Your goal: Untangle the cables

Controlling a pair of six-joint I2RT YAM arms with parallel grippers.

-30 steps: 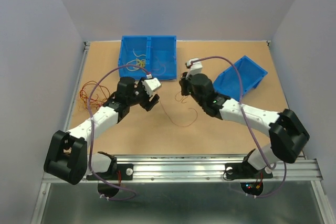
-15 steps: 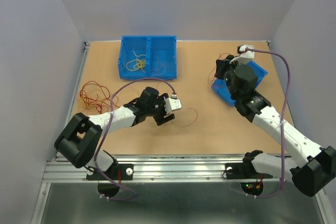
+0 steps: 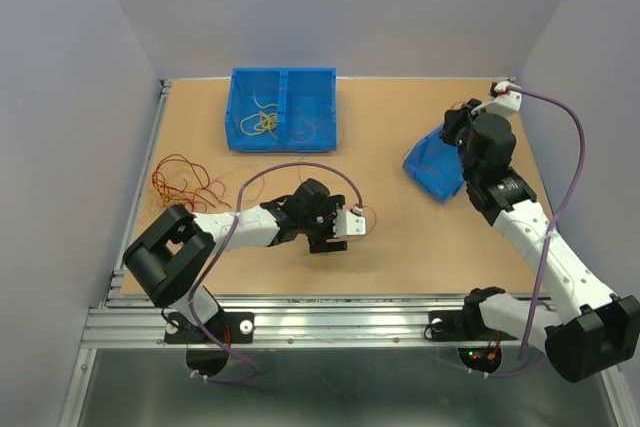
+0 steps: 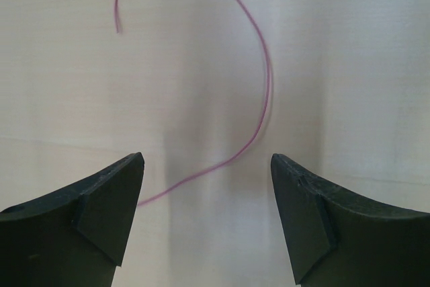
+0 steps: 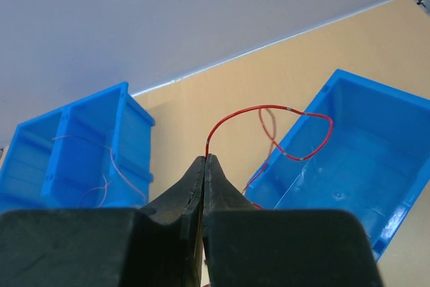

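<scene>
My left tool [image 4: 207,166] points down at a slant, spread over a thin pink wire [image 4: 268,89]. My right tool [image 5: 207,160], arm stretched out, pinches a thin red wire [image 5: 259,107].

The tabletop [image 3: 420,237] is matt, smooth wood; divided blue bin [image 3: 300,71] glossy plastic; left pincer [image 4: 207,160] matt black plastic.
</scene>
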